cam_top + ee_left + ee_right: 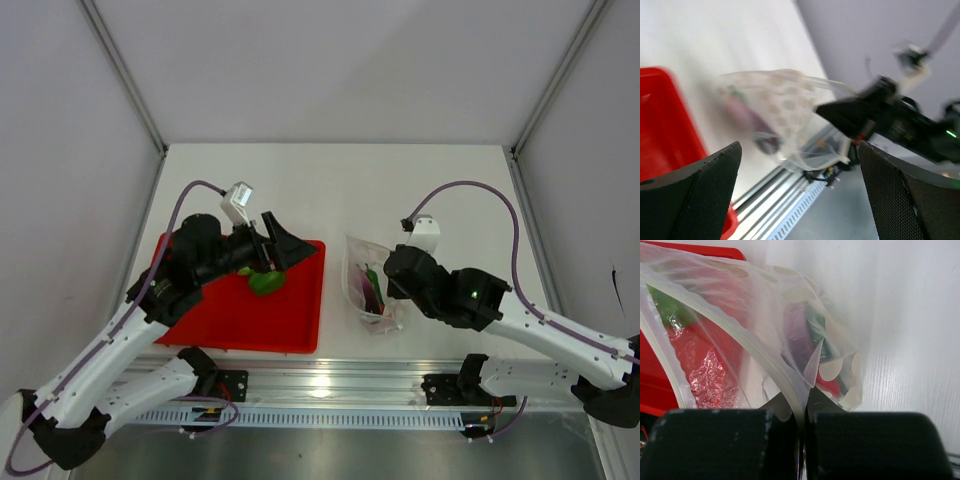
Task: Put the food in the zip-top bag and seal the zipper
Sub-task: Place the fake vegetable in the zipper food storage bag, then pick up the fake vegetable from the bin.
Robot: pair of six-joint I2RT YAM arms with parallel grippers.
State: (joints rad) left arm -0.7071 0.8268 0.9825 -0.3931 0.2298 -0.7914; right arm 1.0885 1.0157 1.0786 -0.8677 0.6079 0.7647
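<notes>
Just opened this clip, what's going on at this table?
The right gripper has its jaws shut on the rim of the zip-top bag, holding its mouth open. Some food is already inside, including the purple eggplant. The left gripper, open and empty, hovers over the red tray, where a green vegetable lies. The bag is not yet sealed.
</notes>
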